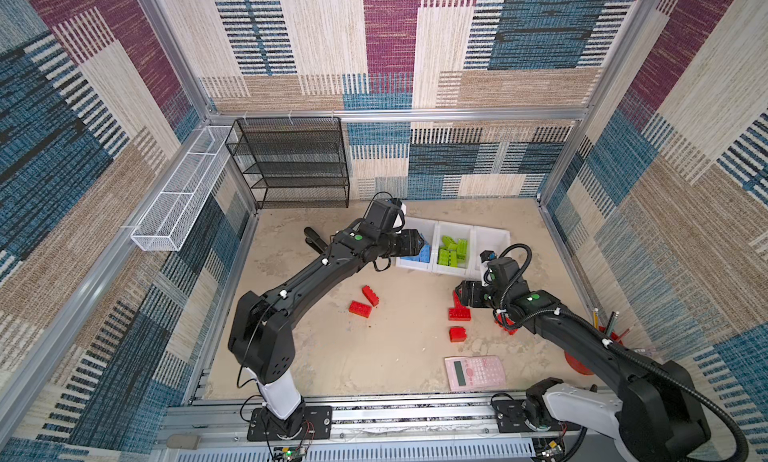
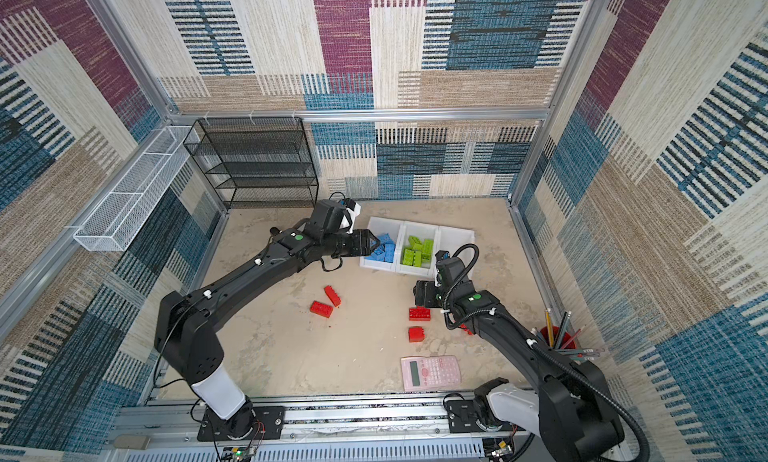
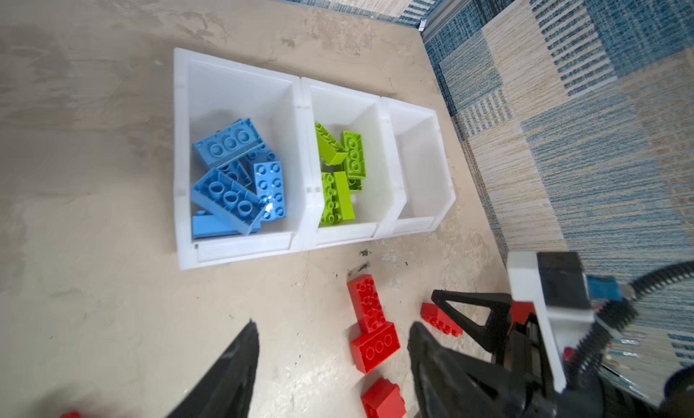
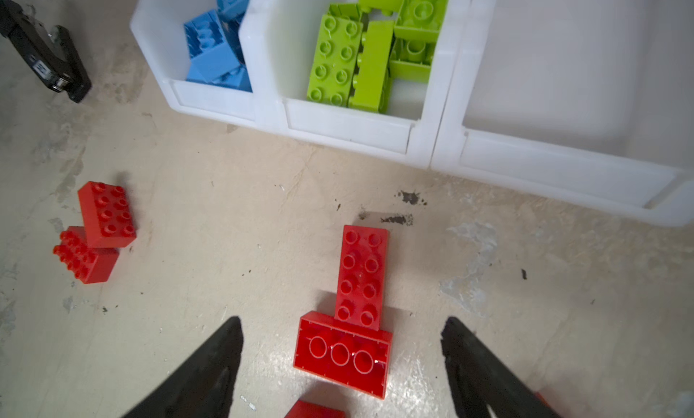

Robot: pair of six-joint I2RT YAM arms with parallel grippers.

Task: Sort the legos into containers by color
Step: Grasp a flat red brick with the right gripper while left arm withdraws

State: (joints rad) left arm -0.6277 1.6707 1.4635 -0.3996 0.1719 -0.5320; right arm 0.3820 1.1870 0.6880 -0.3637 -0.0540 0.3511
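Observation:
Three white containers stand in a row. The left one (image 1: 409, 224) holds blue legos (image 3: 234, 175), the middle one (image 1: 454, 226) lime green legos (image 3: 340, 172), and the right one (image 1: 496, 236) shows bare white inside. Red legos lie on the floor: a pair (image 1: 365, 302) near the middle, and several more (image 1: 459, 313) under my right arm. My left gripper (image 1: 422, 242) hovers open over the blue container's front edge, holding nothing. My right gripper (image 4: 341, 320) is open low over an upside-down red lego (image 4: 343, 354) that touches a studs-up one (image 4: 362, 273).
A pink calculator (image 1: 475, 372) lies near the front edge. A black mesh rack (image 1: 291, 161) stands at the back left, with a white wire basket (image 1: 183, 190) on the left wall. A red cup of pencils (image 2: 559, 341) sits behind my right arm.

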